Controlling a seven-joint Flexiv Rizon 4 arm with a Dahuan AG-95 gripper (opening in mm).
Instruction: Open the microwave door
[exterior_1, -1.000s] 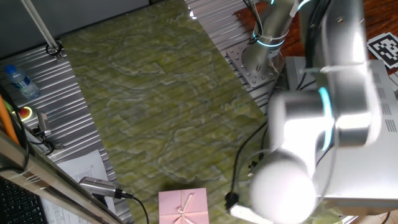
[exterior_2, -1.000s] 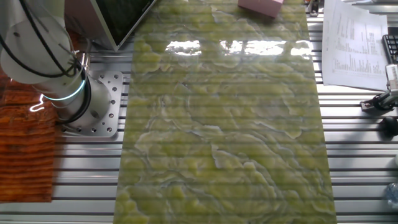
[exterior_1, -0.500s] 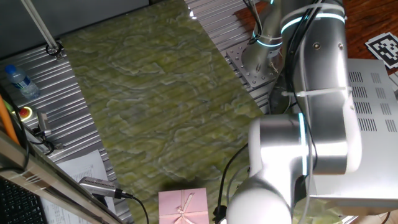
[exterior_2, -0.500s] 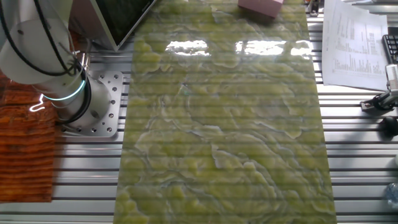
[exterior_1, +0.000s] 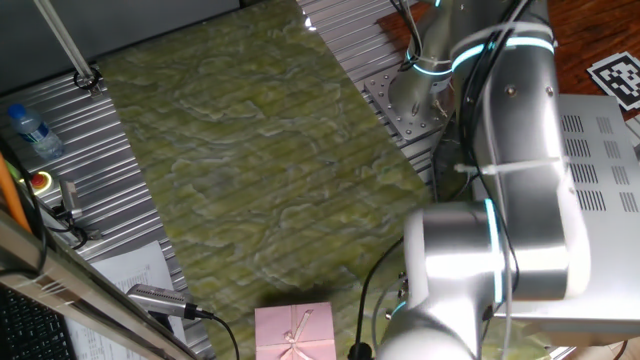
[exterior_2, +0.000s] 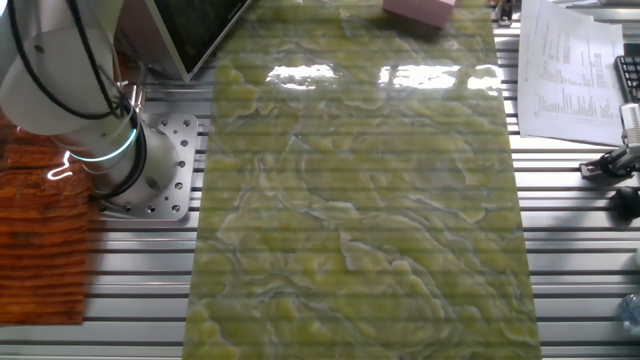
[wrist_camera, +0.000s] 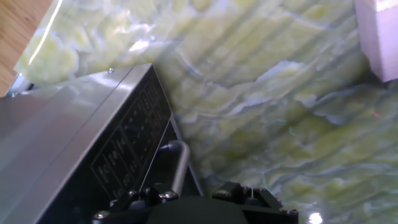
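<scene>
Silver microwave (exterior_1: 600, 150) sits half hidden behind the arm at 3 o'clock; the tool's (wrist_camera: 208, 202) grip state is unreadable.

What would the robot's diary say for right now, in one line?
task: open door | gripper: near handle, grip unseen | door: looks shut | pink box: on mat, apart

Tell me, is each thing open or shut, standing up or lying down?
microwave door: looks shut, flat against the microwave.
door handle: no grip on it that shows.
end effector: right by the door handle; open or shut cannot be told.
pink box: lid on, ribbon across the top.
water bottle: standing upright.
</scene>
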